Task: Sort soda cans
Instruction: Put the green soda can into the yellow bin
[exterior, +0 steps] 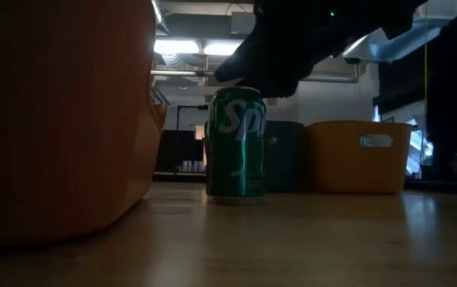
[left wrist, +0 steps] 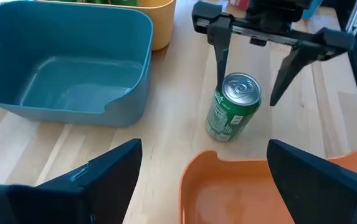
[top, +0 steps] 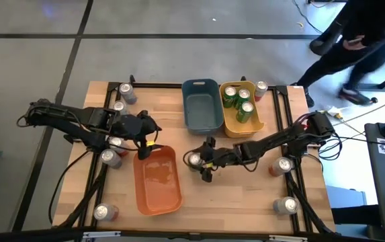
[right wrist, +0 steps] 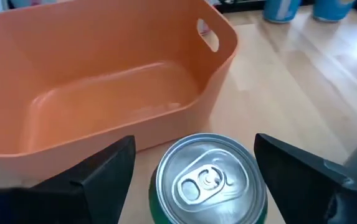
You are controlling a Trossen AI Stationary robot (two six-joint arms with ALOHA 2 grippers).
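Green can (left wrist: 233, 107) upright mid-table, beside orange bin (top: 157, 179). Right gripper (left wrist: 251, 67) right above it, jaws wide, one each side, holding nothing. Left gripper (top: 146, 136) open, empty, farther off.

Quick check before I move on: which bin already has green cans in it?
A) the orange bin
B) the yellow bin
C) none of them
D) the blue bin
B: in the high view, green cans stand inside the yellow bin, while the blue bin and the orange bin hold no cans.
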